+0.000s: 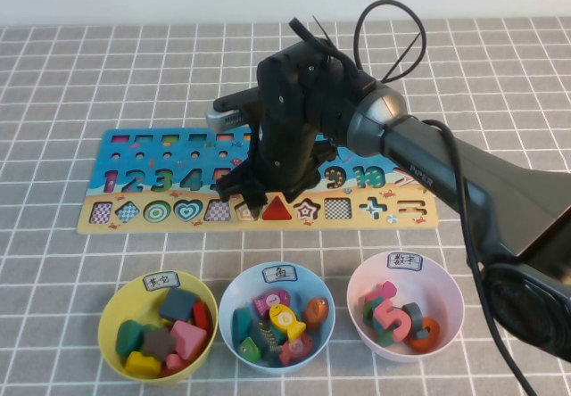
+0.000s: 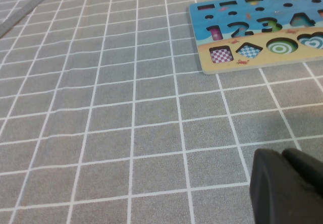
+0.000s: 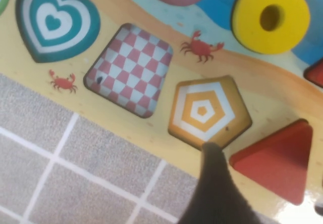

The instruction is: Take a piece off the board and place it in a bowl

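The red triangle piece (image 1: 277, 207) (image 3: 280, 161) sits in its slot on the tan lower strip of the board (image 1: 393, 213) (image 3: 126, 128). My right gripper (image 1: 272, 196) (image 3: 265, 181) hangs open just above it, with one dark finger (image 3: 212, 183) beside the triangle near the empty pentagon cut-out and the other at the far side. The triangle lies between the fingers, not held. The yellow bowl (image 1: 111, 311), holding several shape blocks, stands at the front left. My left gripper (image 2: 290, 183) is shut over bare cloth, away from the board's end (image 2: 252, 65).
A light-blue bowl (image 1: 234, 293) of fish pieces and a white-pink bowl (image 1: 451, 302) of number pieces stand in front of the board, right of the yellow one. The right arm's body crosses the board's middle. A grey checked cloth covers the table.
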Robot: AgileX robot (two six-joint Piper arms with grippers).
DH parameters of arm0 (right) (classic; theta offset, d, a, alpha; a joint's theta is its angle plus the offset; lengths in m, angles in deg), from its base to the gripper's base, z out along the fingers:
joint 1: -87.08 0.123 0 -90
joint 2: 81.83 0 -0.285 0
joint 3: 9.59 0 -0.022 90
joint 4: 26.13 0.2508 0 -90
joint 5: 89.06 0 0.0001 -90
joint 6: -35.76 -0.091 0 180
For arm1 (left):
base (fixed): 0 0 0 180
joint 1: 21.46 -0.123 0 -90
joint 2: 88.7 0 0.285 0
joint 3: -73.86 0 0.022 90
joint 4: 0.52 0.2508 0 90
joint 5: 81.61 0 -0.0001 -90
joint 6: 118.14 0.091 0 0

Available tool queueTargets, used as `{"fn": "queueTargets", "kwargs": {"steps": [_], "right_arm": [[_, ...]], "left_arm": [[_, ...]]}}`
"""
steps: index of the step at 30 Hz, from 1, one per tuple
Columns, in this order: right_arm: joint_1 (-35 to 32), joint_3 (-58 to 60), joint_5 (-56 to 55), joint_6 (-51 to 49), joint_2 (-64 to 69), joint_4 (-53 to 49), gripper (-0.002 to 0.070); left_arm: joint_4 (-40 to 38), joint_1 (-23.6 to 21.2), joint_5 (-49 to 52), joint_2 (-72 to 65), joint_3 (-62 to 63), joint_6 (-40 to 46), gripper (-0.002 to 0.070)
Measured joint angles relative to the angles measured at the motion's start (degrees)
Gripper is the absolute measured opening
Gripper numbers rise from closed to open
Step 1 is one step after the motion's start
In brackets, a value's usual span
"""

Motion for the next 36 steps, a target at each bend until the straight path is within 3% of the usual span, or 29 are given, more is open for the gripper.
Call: {"fn": "queueTargets", "kwargs": {"steps": [29, 36], "right_arm": [[-0.4, 2.3, -0.1, 3.1, 0.0, 1.2, 0.0386], [-0.5, 2.3, -0.1, 3.2, 0.1, 1.2, 0.0356]], "left_arm": [[0.0, 0.0, 0.0, 0.0, 0.0, 0.0, -0.0005], [0.0, 0.0, 0.0, 0.0, 0.0, 0.0, -0.0005]]}}
